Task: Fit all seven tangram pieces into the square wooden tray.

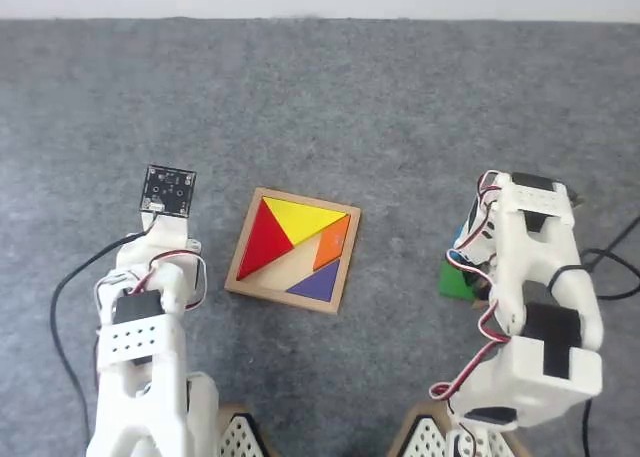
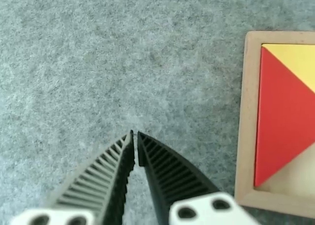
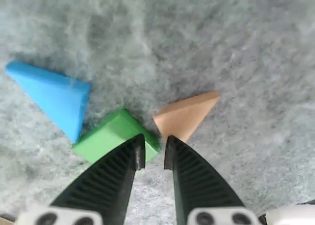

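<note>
The square wooden tray (image 1: 238, 277) lies mid-table and holds a red triangle (image 1: 262, 242), a yellow triangle (image 1: 300, 218), an orange piece (image 1: 331, 245) and a purple piece (image 1: 317, 281). My left gripper (image 2: 134, 134) is shut and empty over bare carpet, beside the tray's edge (image 2: 243, 116) and apart from it. My right gripper (image 3: 153, 145) is slightly open, hovering over the near corners of a green piece (image 3: 110, 135) and a tan triangle (image 3: 184, 114). A blue triangle (image 3: 54, 94) lies beside the green one. In the high view the right arm covers a small part of the green piece (image 1: 455, 280).
Grey carpet covers the whole table. Part of the tray's floor (image 1: 288, 267) shows bare wood between the red and purple pieces. Cables (image 1: 60, 297) (image 1: 610, 252) trail from the left arm and the right arm.
</note>
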Tool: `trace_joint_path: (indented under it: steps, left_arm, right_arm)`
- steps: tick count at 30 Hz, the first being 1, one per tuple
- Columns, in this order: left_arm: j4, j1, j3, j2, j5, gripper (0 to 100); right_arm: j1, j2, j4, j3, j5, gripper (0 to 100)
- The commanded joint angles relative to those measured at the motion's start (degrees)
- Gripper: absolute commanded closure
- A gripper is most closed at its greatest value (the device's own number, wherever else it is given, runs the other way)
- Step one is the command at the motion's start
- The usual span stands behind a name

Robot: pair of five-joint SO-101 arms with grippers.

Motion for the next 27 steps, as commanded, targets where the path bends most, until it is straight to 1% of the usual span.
trace_joint_path:
  steps: [1, 2, 3, 4, 5, 8, 9, 10, 12, 14, 15, 19, 22, 25, 27]
  left_arm:
    - [0.18, -0.18, -0.48, -1.93, -0.53, 99]
    - [0.18, -0.18, -0.48, -1.93, -0.53, 99]
    - [0.18, -0.18, -0.48, -1.93, -0.53, 99]
    - [0.18, -0.18, -0.48, -1.93, -0.53, 99]
    - [0.18, -0.18, -0.48, -1.93, -0.53, 99]
    - [0.26, -0.18, -0.48, -1.93, -0.53, 99]
    - [0.26, -0.18, -0.48, -1.93, -0.53, 99]
    - [0.26, -0.18, -0.48, -1.93, -0.53, 99]
    - [0.26, -0.18, -0.48, -1.93, -0.53, 99]
    - [0.26, -0.18, -0.48, -1.93, -0.53, 99]
    - [0.26, -0.18, -0.48, -1.93, -0.53, 99]
    - [0.44, -0.18, -0.13, -1.93, -0.53, 99]
    - [2.2, -0.18, -0.13, -1.93, -1.76, 99]
    - [2.37, -0.09, 0.4, -1.93, -4.92, 99]
    - [2.11, -0.09, 0.66, -1.93, -5.98, 99]
  right_arm:
    - [4.0, -3.65, 2.33, -3.78, 2.02, 92.9]
    - [5.14, -5.67, 2.33, -3.78, 5.54, 92.9]
    - [6.37, -7.96, 2.33, -3.78, 11.96, 92.9]
    - [7.69, -10.59, 2.07, -3.78, 21.27, 92.9]
    - [8.57, -13.49, 1.27, -3.78, 32.88, 92.5]
    - [11.74, -20.88, -1.19, -3.69, 73.32, 89.0]
    - [12.35, -22.55, -1.27, -3.69, 85.01, 89.4]
    - [12.35, -23.6, -0.48, -3.6, 93.98, 90.3]
    - [13.05, -24.4, 2.33, -2.55, 108.92, 90.6]
    - [13.58, -24.31, 3.74, -0.79, 123.08, 88.2]
    - [13.93, -24.04, 3.38, 0.26, 128.79, 86.0]
    - [14.29, -22.64, 2.77, 1.93, 142.42, 75.6]
    - [15.08, -20.7, 4.18, 2.02, 154.2, 71.1]
    - [15.16, -19.3, 6.46, 2.2, 161.76, 70.1]
    - [15.08, -18.59, 7.78, 2.29, 165.1, 70.1]
